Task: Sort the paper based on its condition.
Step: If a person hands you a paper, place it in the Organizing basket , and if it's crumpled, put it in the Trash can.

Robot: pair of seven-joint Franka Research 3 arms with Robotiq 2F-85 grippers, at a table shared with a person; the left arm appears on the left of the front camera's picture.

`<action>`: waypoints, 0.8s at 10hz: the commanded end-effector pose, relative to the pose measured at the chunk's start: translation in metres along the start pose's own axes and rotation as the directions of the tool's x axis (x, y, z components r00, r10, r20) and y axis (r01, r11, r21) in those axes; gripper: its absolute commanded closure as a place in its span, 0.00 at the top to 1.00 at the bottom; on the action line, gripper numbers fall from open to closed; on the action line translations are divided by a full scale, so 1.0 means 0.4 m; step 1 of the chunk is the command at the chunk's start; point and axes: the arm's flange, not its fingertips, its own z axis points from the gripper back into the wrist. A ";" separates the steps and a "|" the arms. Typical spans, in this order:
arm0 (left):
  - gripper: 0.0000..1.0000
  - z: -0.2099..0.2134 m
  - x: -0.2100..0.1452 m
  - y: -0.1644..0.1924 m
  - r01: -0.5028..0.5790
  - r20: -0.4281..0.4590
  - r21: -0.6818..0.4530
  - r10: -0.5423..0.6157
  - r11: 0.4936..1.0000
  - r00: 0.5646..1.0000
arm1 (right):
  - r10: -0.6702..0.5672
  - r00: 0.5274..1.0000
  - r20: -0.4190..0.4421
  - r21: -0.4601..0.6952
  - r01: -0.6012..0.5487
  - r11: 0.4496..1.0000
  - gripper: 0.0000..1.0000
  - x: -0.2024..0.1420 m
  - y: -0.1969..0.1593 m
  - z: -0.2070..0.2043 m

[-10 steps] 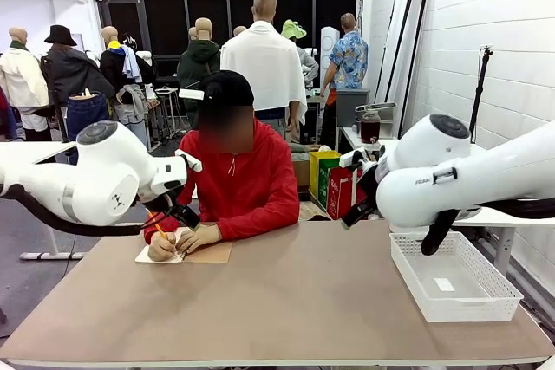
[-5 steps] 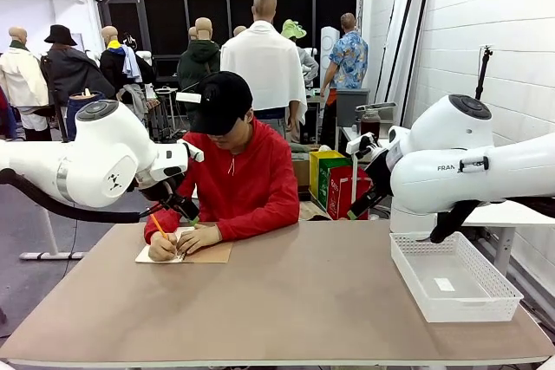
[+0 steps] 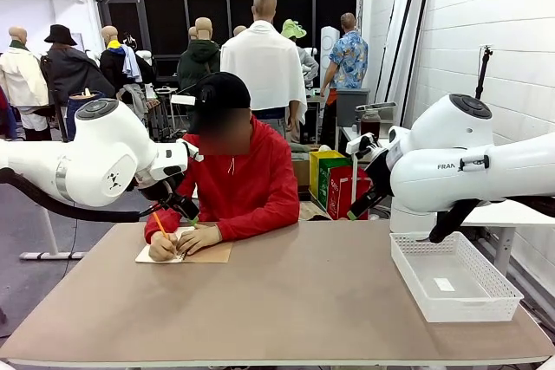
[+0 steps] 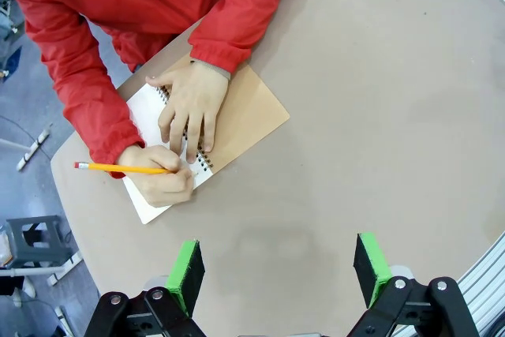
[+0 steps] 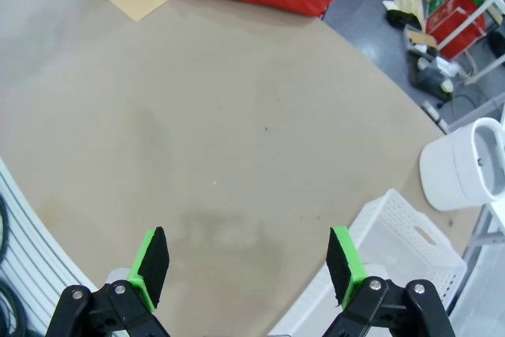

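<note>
Loose paper is out of view. A person in a red top writes with a yellow pencil point(image 4: 118, 168) on the white page of a spiral notebook point(image 4: 245, 116) with a brown cover, at the table's far left point(image 3: 208, 253). One hand point(image 4: 189, 108) holds the page flat. My left gripper point(image 4: 278, 262) hovers open above the bare table just short of the notebook, nothing between its green pads. My right gripper point(image 5: 246, 250) hangs open and empty high over the table's right side. The notebook point(image 5: 146, 1) lies far from it.
A white mesh basket point(image 3: 451, 279) stands at the table's right edge, with a tiny white tag point(image 3: 444, 284) in it; its corner point(image 5: 410, 242) lies beside the right gripper. The brown tabletop point(image 3: 303, 301) is bare in the middle. Both white arms point(image 3: 95, 166) point(image 3: 460, 166) hang above the table's sides.
A second ago both arms shifted a little, the left one up and to the right, the right one outward to the right. Since then they hold still. The person keeps writing.
</note>
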 end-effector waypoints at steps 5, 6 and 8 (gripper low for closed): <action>1.00 -0.004 0.001 0.002 0.006 0.003 -0.003 -0.006 1.000 1.000 | 0.005 1.000 0.004 -0.008 -0.005 1.000 1.00 0.002 0.000 0.000; 1.00 -0.004 0.001 0.002 0.006 0.003 -0.003 -0.006 1.000 1.000 | 0.005 1.000 0.004 -0.008 -0.005 1.000 1.00 0.002 0.000 0.000; 1.00 -0.004 0.001 0.002 0.006 0.003 -0.003 -0.006 1.000 1.000 | 0.005 1.000 0.004 -0.008 -0.005 1.000 1.00 0.002 0.000 0.000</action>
